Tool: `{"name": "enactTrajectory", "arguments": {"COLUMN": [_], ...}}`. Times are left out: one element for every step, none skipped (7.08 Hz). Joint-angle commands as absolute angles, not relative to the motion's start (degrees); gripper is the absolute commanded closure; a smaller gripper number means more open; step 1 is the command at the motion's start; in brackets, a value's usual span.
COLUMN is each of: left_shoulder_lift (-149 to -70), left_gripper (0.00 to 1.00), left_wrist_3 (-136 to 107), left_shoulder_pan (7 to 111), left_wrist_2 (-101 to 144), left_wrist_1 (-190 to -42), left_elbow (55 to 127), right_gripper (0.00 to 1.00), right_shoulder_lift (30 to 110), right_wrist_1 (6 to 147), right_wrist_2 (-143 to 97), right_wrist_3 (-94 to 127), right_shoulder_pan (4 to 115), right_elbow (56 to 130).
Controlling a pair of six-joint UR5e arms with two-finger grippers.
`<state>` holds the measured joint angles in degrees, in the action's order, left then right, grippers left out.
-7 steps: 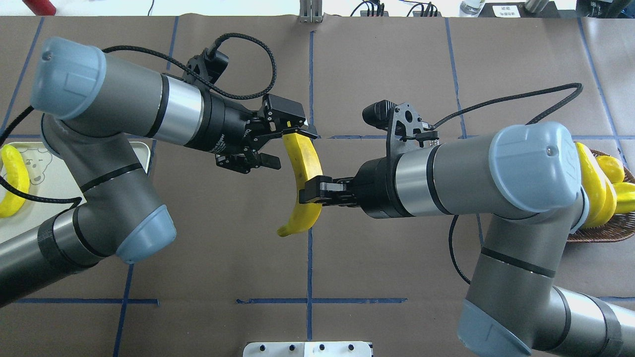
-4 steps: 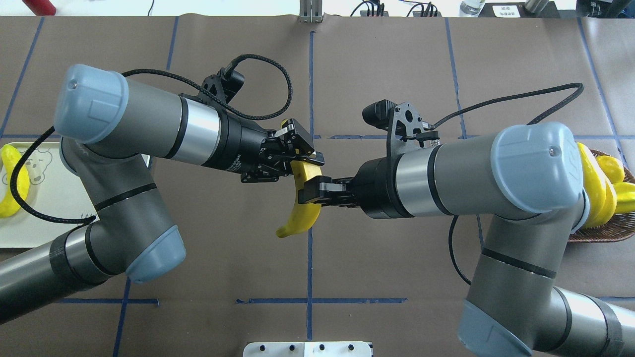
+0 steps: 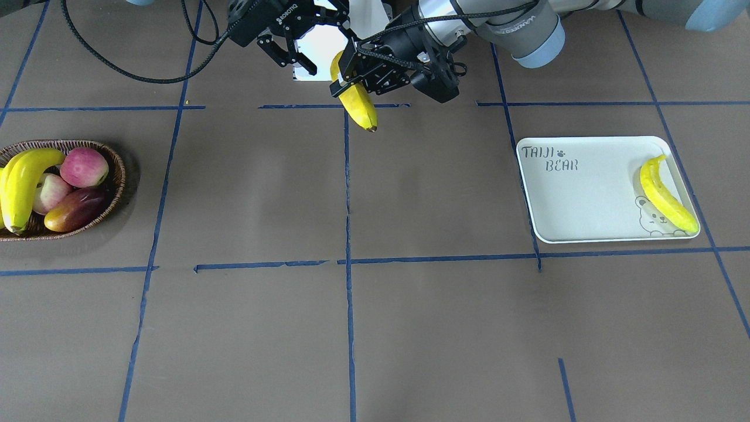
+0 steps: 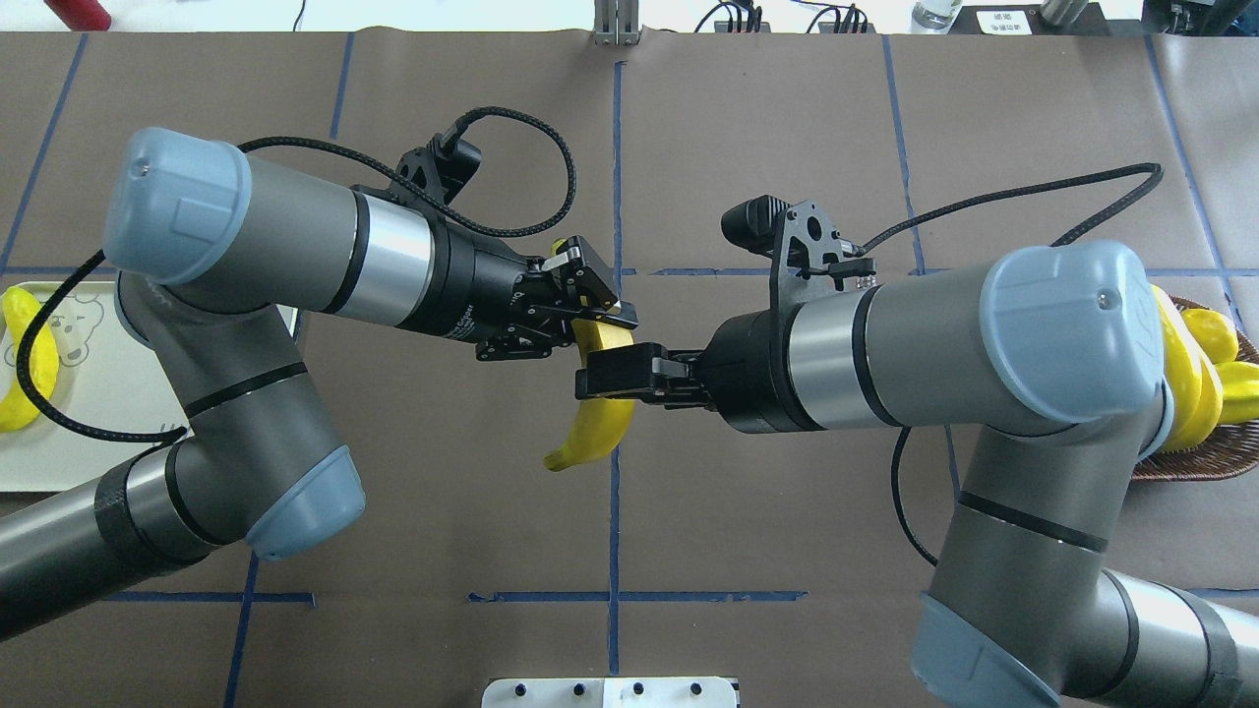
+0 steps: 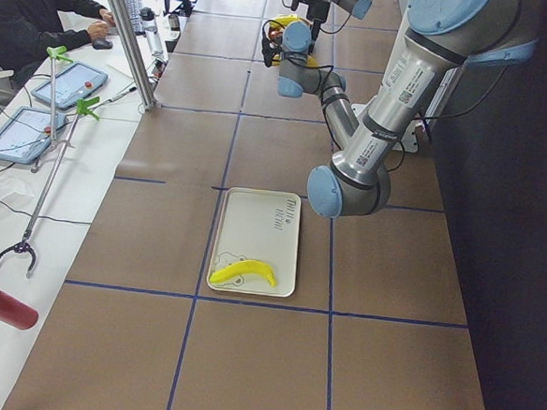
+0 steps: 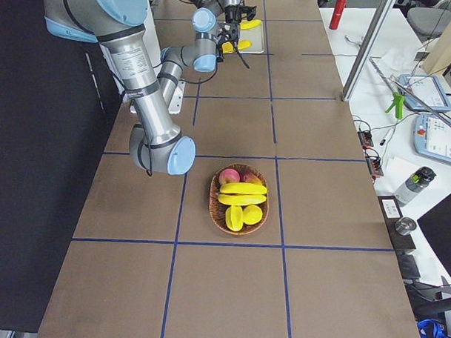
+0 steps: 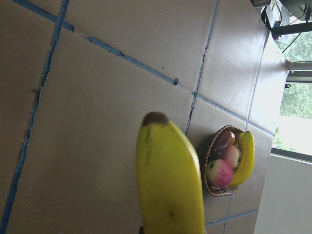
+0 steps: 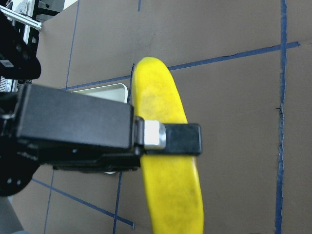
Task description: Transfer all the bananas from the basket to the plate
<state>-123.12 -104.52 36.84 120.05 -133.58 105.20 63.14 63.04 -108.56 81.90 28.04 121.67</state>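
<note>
The banana (image 4: 590,433) is pinched at its twelve-o'clock end by the left gripper (image 4: 585,329); the right gripper (image 4: 600,379) is parted, gripping nothing; the banana could be twisted loose by its overhanging six-o'clock weight.

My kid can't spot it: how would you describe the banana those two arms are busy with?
Look at the middle of the brown table, where the two arms meet. There the left gripper holds one banana in the air. Unlike the basket bananas and the plate banana, it rests on nothing.

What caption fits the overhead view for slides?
Mid-air handover: left pincer grips the banana, right pincer open.
</note>
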Motion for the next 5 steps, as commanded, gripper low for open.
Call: {"name": "enactTrajectory", "arguments": {"left_shoulder_lift": [-120.8, -120.6, -118.3, -113.3, -108.2], "left_gripper": [1.00, 1.00, 1.00, 1.00, 1.00], "left_wrist_3": [-104.0, -98.2, -88.3, -84.8, -81.3], "left_shoulder_pan": [42.0, 44.2, 46.3, 48.1, 50.7], "left_wrist_2": [120.1, 120.1, 120.0, 119.8, 119.8], "left_wrist_1": [-125.2, -113.5, -107.6, -106.0, -105.9], "left_elbow": [105.1, 105.4, 105.6, 105.6, 106.1], "right_gripper": [0.00, 0.00, 0.00, 0.00, 0.00], "right_shoulder_lift": [64.1, 66.0, 67.4, 68.3, 68.8], "right_wrist_1": [63.3, 63.3, 63.3, 63.4, 63.4], "right_wrist_2": [-108.9, -108.9, -109.0, -108.7, -108.6], "right_wrist_3": [81.9, 81.9, 81.9, 81.9, 81.9], "right_shoulder_pan": [28.8, 28.8, 28.9, 29.1, 29.7], "right_elbow": [124.6, 126.4, 128.0, 128.6, 128.6]}}
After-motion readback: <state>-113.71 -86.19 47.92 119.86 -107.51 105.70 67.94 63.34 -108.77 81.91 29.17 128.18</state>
